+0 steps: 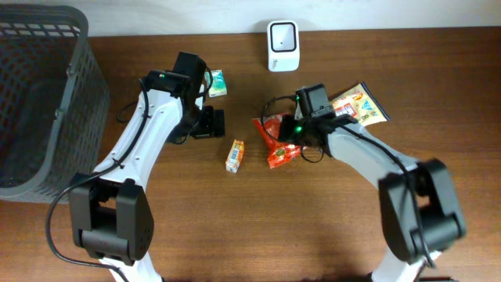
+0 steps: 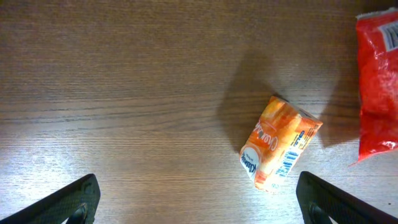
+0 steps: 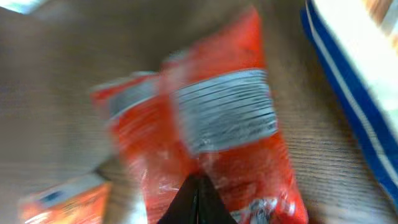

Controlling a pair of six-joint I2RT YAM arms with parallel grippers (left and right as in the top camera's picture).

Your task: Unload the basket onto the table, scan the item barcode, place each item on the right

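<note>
A red snack packet [image 1: 275,142] lies at mid-table, and its grey barcode panel [image 3: 224,112] faces the right wrist camera, blurred. My right gripper [image 1: 288,131] is shut on the packet's near edge, with its dark fingers [image 3: 196,200] pressed together against the red foil. The white scanner [image 1: 282,35] stands at the table's back edge. To the left, my left gripper [image 1: 207,124] hangs wide open and empty over bare wood. A small orange carton [image 2: 280,142] lies just inside its right finger [image 2: 339,202].
A dark mesh basket [image 1: 39,94] fills the left side. A small green pack [image 1: 217,82] lies beside the left wrist. A yellow snack packet [image 1: 358,106] with a blue edge [image 3: 348,87] lies right of the red one. The orange carton [image 1: 235,155] lies between the arms.
</note>
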